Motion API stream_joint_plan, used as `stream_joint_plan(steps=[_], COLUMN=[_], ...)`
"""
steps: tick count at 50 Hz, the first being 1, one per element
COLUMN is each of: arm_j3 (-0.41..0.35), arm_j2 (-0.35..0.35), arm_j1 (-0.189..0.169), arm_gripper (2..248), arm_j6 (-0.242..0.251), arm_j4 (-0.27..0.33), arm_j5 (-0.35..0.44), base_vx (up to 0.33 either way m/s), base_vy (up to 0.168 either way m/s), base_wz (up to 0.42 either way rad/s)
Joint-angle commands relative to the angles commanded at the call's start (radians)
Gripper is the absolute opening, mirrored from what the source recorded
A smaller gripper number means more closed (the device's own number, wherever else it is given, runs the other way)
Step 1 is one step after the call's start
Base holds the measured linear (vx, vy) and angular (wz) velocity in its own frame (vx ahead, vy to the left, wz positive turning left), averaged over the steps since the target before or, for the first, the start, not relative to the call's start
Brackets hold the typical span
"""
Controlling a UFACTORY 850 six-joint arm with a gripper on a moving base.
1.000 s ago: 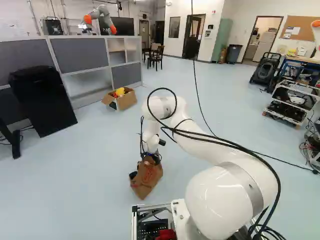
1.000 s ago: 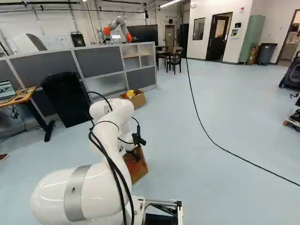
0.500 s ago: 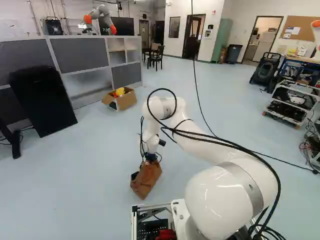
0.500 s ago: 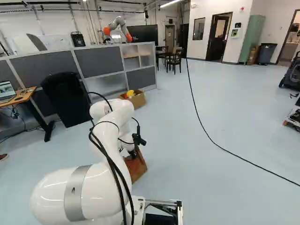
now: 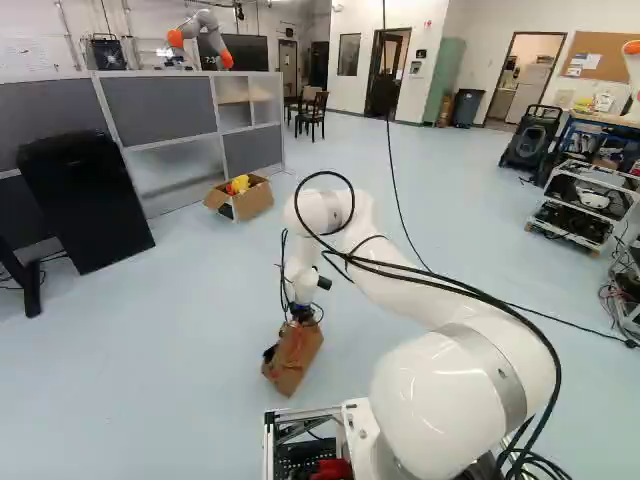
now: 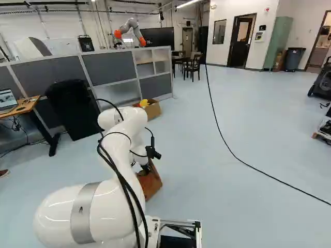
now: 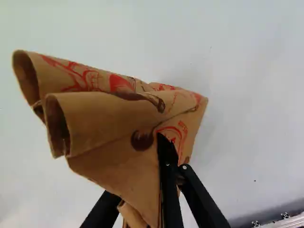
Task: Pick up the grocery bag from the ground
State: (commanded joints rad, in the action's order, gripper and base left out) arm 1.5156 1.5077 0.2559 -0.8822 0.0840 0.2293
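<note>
One printed paper bag [image 5: 292, 362] — tilted — is clamped in the pincer [image 5: 301, 320].

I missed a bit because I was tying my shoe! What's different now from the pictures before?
The arm has barely moved. The hand is at about the same height, shut on the paper grocery bag; the bag also turned slightly. I can't tell when the hand took hold. The base and the cardboard box stayed put.
</note>
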Motion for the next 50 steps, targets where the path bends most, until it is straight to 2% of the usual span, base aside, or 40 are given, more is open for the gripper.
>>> stream_joint_plan(steps=[50], arm_j3=[-0.169], arm_j2=[-0.187], arm_j1=[0.0], arm_gripper=[26], arm_j6=[0.0], arm_j4=[0.0], arm_j5=[0.0], base_vx=[0.0], base_vy=[0.0], base_wz=[0.0])
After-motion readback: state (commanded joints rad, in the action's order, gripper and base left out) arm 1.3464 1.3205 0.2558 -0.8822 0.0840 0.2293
